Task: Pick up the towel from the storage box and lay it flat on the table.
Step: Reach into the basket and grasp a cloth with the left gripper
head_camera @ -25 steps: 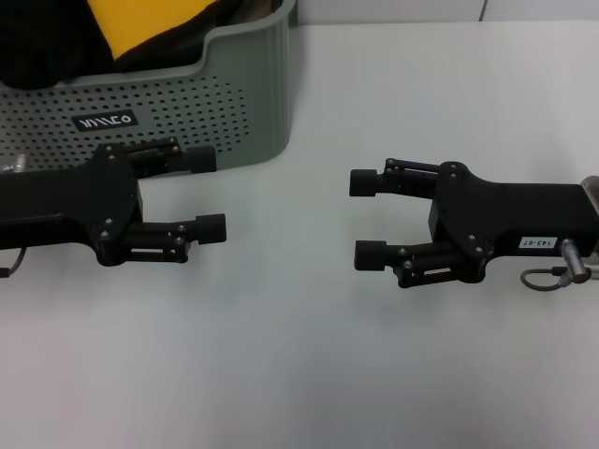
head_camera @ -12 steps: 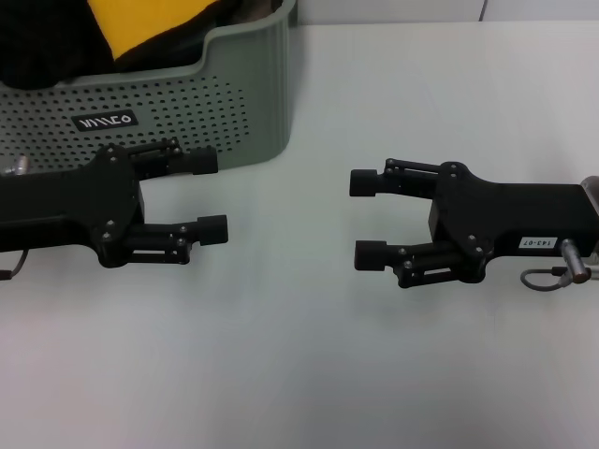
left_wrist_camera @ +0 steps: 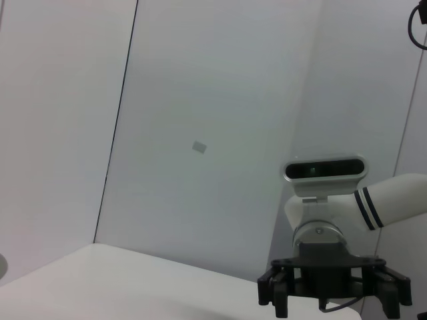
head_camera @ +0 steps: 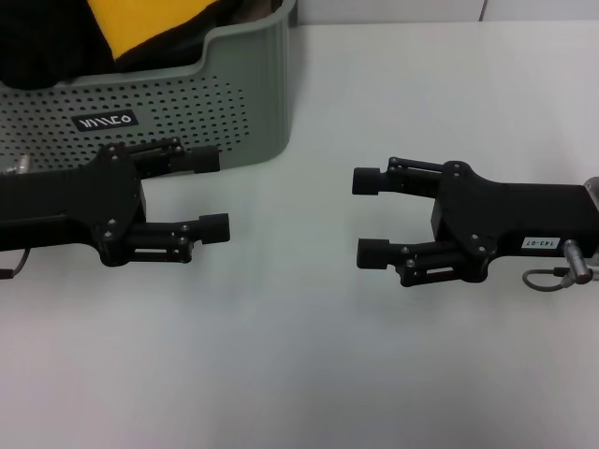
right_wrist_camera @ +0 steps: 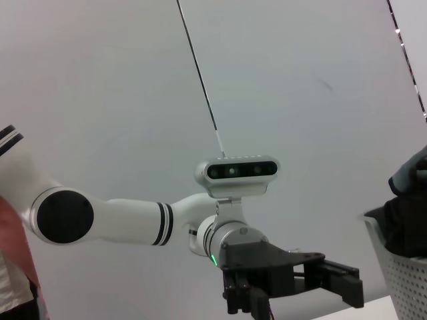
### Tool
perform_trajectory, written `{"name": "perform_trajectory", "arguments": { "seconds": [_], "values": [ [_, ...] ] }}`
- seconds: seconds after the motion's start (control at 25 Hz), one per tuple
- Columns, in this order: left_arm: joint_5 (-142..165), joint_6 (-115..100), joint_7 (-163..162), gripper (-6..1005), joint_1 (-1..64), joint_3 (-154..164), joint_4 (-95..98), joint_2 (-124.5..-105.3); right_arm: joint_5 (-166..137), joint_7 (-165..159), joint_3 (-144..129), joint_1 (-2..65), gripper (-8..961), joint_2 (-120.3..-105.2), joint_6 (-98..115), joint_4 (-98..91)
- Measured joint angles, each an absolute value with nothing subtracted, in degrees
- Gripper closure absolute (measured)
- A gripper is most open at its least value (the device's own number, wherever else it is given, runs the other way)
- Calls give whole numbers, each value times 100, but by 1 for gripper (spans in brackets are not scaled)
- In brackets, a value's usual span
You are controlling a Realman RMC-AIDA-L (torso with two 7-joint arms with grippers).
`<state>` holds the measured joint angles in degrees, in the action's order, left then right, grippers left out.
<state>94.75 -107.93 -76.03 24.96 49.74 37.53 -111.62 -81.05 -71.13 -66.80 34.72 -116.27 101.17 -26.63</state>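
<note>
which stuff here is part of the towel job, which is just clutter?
Job:
- towel, yellow face up, in the box
- storage box
- table
- left gripper, open, beside the box
- right gripper, open, over the table

Clutter:
- black fabric in the box

Black grippers [head_camera: 215,194] — white banded arms [right_wrist_camera: 133,223].

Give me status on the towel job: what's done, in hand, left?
Done: nothing visible. The towel sits bunched in the storage box, yellow face up beside black fabric.
In hand: nothing. The left gripper hovers open in front of the box wall; the right gripper hovers open over bare table.
Left: reach into the box, grasp the towel, lift it out, spread it flat on the table.
</note>
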Motion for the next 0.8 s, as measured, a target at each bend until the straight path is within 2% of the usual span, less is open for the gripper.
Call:
{"name": "perform_trajectory", "arguments": {
  "seconds": [0.8],
  "values": [
    [9493, -10793, -7602, 184, 2478, 5012, 3753, -11224, -8075, -7094, -6697, 3374, 83, -11628, 10196, -2597]
  ]
}}
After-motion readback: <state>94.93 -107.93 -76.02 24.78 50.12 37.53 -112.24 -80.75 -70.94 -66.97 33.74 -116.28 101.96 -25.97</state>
